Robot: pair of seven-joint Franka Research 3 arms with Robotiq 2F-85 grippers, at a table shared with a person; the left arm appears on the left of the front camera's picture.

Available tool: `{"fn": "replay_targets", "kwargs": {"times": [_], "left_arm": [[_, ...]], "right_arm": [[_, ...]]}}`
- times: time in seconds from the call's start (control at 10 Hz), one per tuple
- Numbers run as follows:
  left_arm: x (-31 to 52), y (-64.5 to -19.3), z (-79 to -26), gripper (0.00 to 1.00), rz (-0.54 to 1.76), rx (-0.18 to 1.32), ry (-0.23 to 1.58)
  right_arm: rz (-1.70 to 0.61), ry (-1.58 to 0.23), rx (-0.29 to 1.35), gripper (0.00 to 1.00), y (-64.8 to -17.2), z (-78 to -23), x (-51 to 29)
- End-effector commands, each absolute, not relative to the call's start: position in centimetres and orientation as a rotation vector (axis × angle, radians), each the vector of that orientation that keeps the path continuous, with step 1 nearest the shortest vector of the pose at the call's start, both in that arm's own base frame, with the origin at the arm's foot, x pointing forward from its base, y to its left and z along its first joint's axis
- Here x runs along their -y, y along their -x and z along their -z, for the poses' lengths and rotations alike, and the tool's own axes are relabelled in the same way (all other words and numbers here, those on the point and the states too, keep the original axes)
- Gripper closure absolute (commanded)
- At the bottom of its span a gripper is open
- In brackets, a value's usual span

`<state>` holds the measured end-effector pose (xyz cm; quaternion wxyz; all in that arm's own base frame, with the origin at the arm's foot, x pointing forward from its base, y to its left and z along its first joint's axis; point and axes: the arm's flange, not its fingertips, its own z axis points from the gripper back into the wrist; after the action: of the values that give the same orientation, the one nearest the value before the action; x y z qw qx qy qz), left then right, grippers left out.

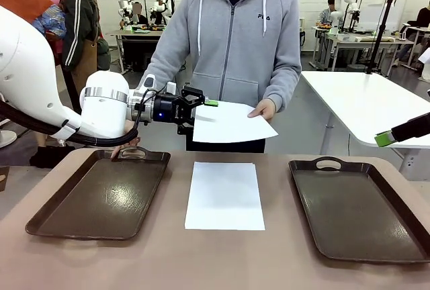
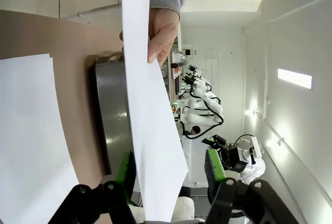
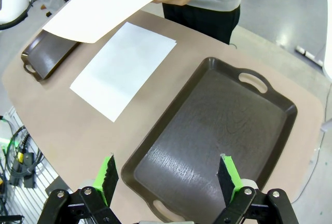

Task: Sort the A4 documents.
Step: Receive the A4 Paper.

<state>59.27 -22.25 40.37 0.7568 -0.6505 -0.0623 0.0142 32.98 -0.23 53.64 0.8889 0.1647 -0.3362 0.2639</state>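
One A4 sheet point(image 1: 232, 122) hangs in the air above the far side of the table point(image 1: 222, 263). The person's hand point(image 1: 263, 109) offers it flat by its far corner, so that its free edge reaches my left gripper point(image 1: 201, 110). A second sheet point(image 1: 225, 196) lies flat on the table between the left tray point(image 1: 101, 196) and the right tray point(image 1: 356, 213), which I judge to be the sorting places. The front view puts the gripper at the offered sheet's edge but hides the gap. My left wrist view shows that sheet running between the fingers, close against one green pad point(image 2: 124, 169) with the other standing clear, so the jaws are apart and not pinching yet. My right wrist view shows the right gripper point(image 3: 168, 175) spread wide above the right tray, well away from both sheets.
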Motion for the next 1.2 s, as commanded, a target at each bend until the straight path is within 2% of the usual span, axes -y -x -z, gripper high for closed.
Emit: {"fn": "replay_targets", "kwargs": {"times": [0.0, 0.1, 0.2, 0.3, 0.4, 0.5, 0.6, 1.1], "left_arm": [[22.0, -59.4, -40.3, 0.60, -0.002, 0.158, 1.397], [21.8, -59.4, -40.3, 0.43, -0.010, 0.160, 1.388], [21.4, -59.3, -40.2, 0.78, -0.011, 0.165, 1.386], [21.2, -59.3, -40.2, 0.61, -0.015, 0.170, 1.386], [21.0, -59.3, -40.2, 0.97, -0.018, 0.171, 1.384], [21.0, -59.2, -40.3, 0.80, -0.020, 0.173, 1.383], [20.9, -59.2, -40.3, 1.00, -0.019, 0.175, 1.385], [20.6, -59.3, -40.4, 1.00, -0.022, 0.192, 1.387]], "right_arm": [[-0.554, -0.360, 0.696, 0.00, -33.1, -53.4, 0.2], [-0.554, -0.360, 0.696, 0.00, -33.1, -53.4, 0.2], [-0.554, -0.360, 0.696, 0.00, -33.1, -53.4, 0.2], [-0.554, -0.360, 0.696, 0.00, -33.1, -53.4, 0.2], [-0.554, -0.360, 0.696, 0.00, -33.1, -53.4, 0.2], [-0.554, -0.360, 0.696, 0.00, -33.1, -53.4, 0.2], [-0.554, -0.360, 0.696, 0.00, -33.1, -53.4, 0.2], [-0.554, -0.360, 0.696, 0.00, -33.1, -53.4, 0.2]]}}
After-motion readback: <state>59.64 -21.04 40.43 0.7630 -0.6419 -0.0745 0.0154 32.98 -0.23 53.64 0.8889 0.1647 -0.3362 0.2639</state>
